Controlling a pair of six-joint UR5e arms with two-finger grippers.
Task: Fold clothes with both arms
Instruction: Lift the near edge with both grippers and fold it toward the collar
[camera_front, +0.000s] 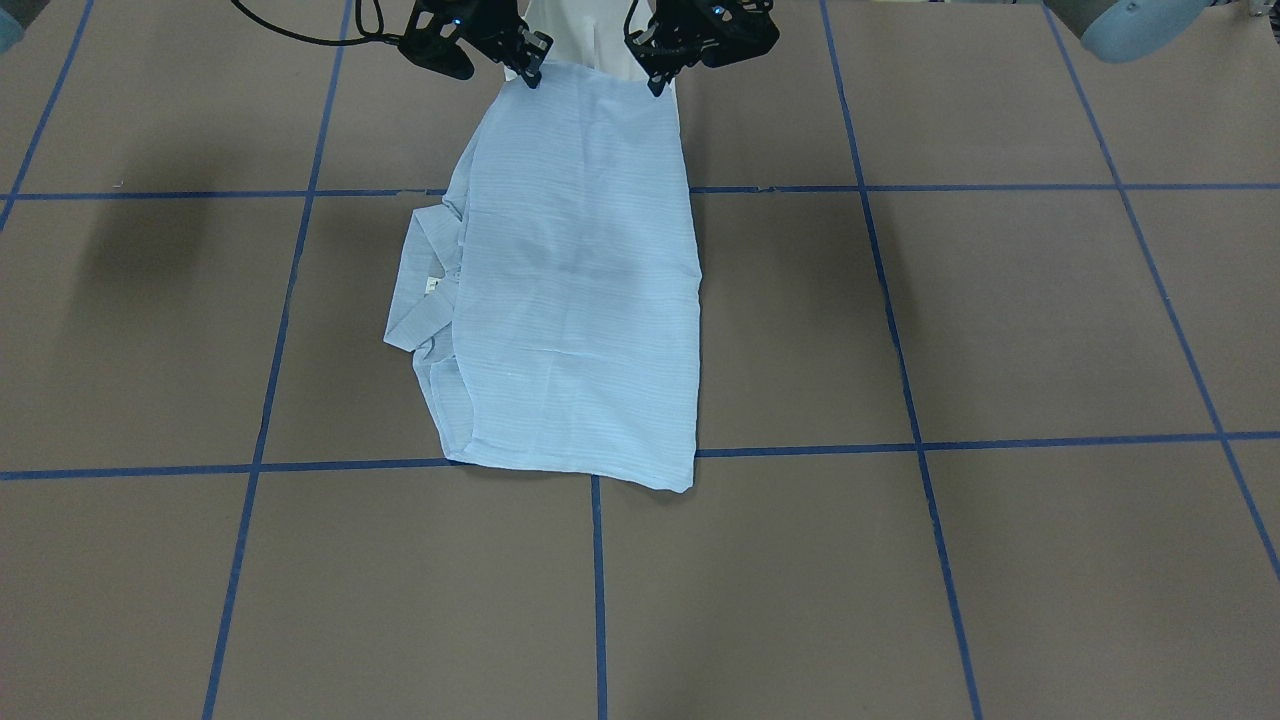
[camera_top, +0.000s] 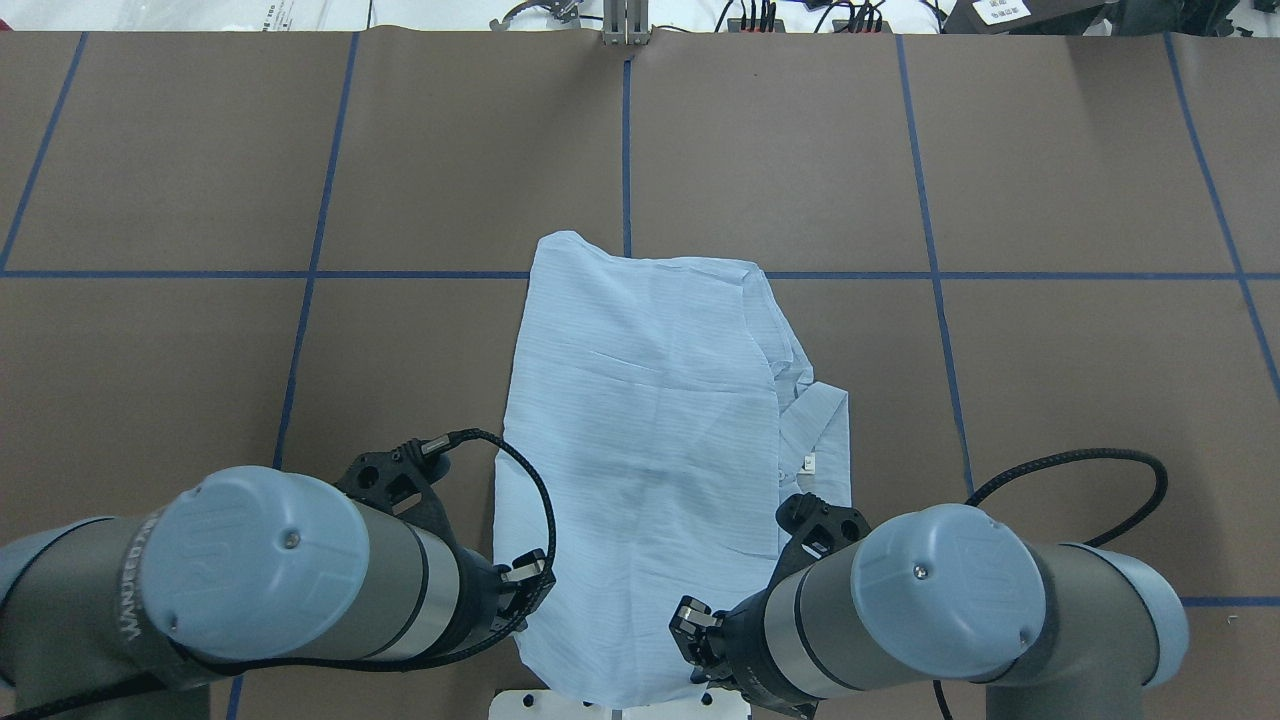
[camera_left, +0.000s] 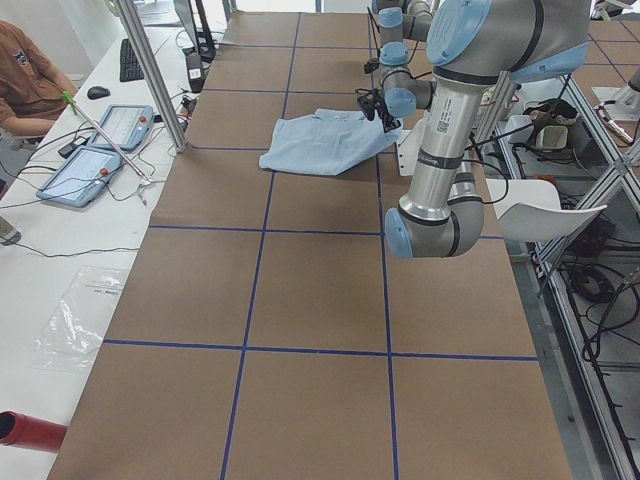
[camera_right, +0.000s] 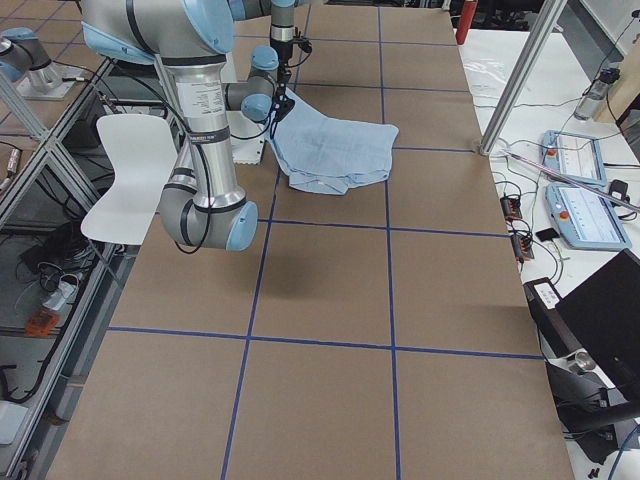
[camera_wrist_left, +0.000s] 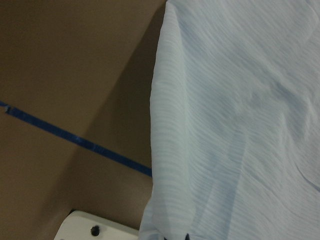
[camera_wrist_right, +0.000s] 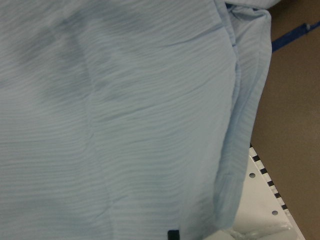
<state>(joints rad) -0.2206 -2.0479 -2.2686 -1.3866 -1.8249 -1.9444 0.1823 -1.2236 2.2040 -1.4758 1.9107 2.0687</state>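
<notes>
The shirt (camera_front: 575, 300) lies mid-way along the counter (camera_front: 1000, 320), folded lengthwise. The left claw (camera_front: 657, 82) and right claw (camera_front: 533, 76) look clamped on its robot-side corners. I'd lift both level, hem taut, then lay it over the far edge.

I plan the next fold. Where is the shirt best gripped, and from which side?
Pinch the two corners of the shirt at its edge nearest the robot, coming from the robot's side. That edge is straight; the side toward the robot's right is bunched in layers.
</notes>
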